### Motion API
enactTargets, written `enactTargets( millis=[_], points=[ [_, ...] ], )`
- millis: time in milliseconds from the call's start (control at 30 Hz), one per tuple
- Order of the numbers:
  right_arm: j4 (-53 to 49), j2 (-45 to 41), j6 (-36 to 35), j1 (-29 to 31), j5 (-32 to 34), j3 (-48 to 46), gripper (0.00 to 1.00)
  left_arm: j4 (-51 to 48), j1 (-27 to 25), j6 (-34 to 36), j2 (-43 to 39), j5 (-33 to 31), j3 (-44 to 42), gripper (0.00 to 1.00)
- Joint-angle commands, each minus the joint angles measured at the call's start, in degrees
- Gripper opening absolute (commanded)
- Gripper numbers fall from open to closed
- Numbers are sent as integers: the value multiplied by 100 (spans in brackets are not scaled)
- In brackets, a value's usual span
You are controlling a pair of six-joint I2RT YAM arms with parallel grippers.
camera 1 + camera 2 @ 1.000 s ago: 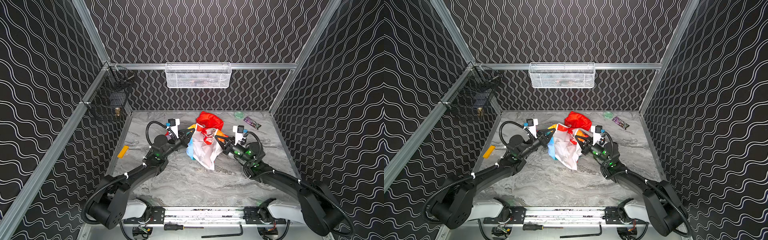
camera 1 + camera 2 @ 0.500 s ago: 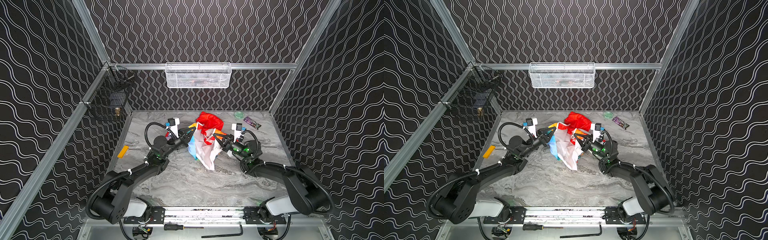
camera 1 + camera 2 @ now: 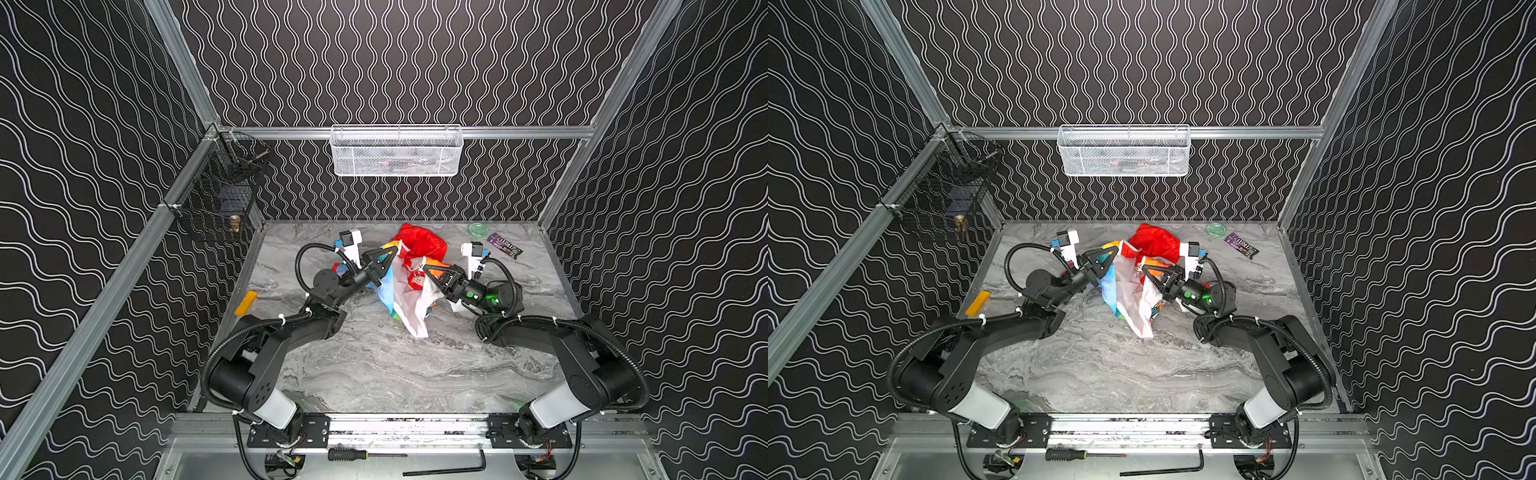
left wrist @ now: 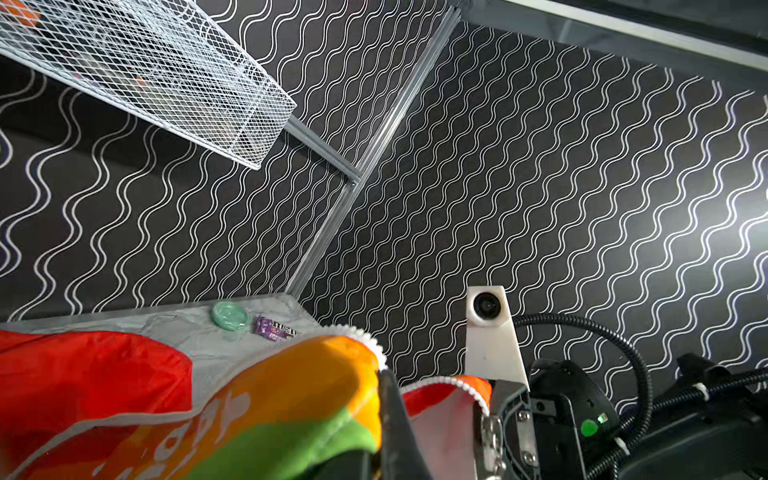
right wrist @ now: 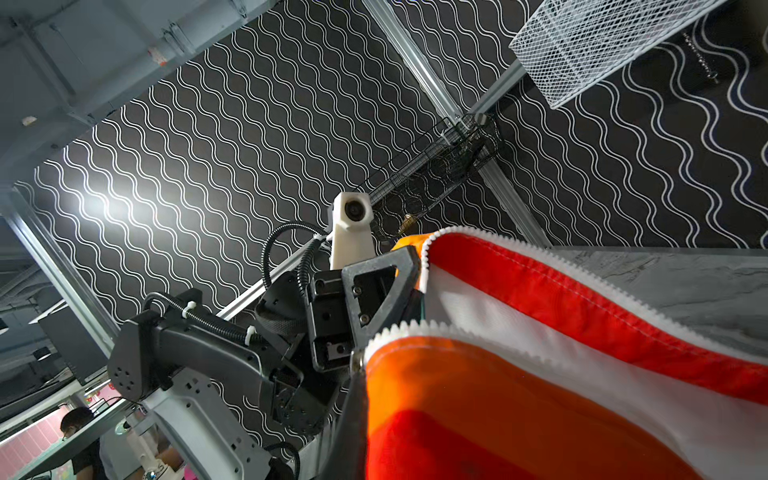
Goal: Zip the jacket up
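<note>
High overhead stereo pair; low, upward wrist views close on jacket

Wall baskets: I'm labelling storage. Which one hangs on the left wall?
The black wire basket, on the left wall's rail; the white mesh basket hangs on the back wall's rail.

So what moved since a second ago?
The right tool slid a little toward the left tool, bringing its edge of the jacket along, and its arm folded in. Both tools stayed shut on the jacket; the left tool barely moved.
</note>
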Motion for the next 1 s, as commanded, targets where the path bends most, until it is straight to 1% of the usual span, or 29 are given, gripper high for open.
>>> enactTargets(
  millis=[0, 67, 233, 400, 533, 967],
  points=[
    [179, -27, -128, 5, 44, 99, 0, 922, -32, -448, 164, -72, 23, 0],
    [65, -7, -218, 18, 135, 142, 0, 1005, -61, -552, 229, -153, 18, 0],
    [-200, 81, -422, 135, 385, 298, 0, 1005, -264, -470, 236, -289, 50, 0],
    [-241, 224, -472, 241, 532, 469, 0, 1005, -408, -418, 230, -390, 78, 0],
    [-249, 249, -505, 286, 658, 505, 0, 1005, -441, -409, 221, -439, 78, 0],
    [-304, 289, -551, 401, 778, 541, 0, 1005, -492, -385, 193, -581, 69, 0]
  ],
)
